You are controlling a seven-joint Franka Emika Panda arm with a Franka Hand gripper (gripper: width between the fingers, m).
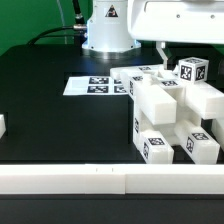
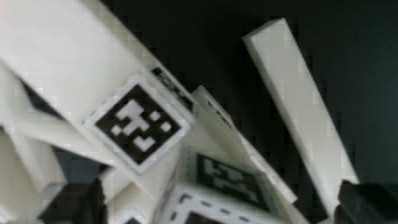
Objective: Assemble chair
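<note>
The chair (image 1: 168, 118) is a cluster of chunky white parts standing on the black table (image 1: 40, 115) just beside the marker board (image 1: 95, 85), on the side of the board toward the exterior view's right, with its nearest part touching or overlapping the board's edge. The cluster spreads from the board toward the white rail (image 1: 60, 178) that runs along the table's front edge. Several of its faces carry black-and-white square tags. One tagged block (image 1: 193, 72) sits at the top of the cluster, turned cornerwise, on the side away from the board. The gripper (image 1: 163, 62) hangs over the cluster, a little beyond the board's right-hand end in the exterior view and close to the tagged block. In the wrist view the gripper (image 2: 217, 202) looks down on slanted white parts with several tags in sight. Its dark fingers (image 2: 71, 203) stand spread wide, one on either side of these parts. They are parted and grip nothing, though it cannot be told whether a pad brushes a part. The arm's base (image 1: 105, 35) stands behind the board. A small white piece (image 1: 2, 126) lies well apart from the board, at the exterior view's left edge.
</note>
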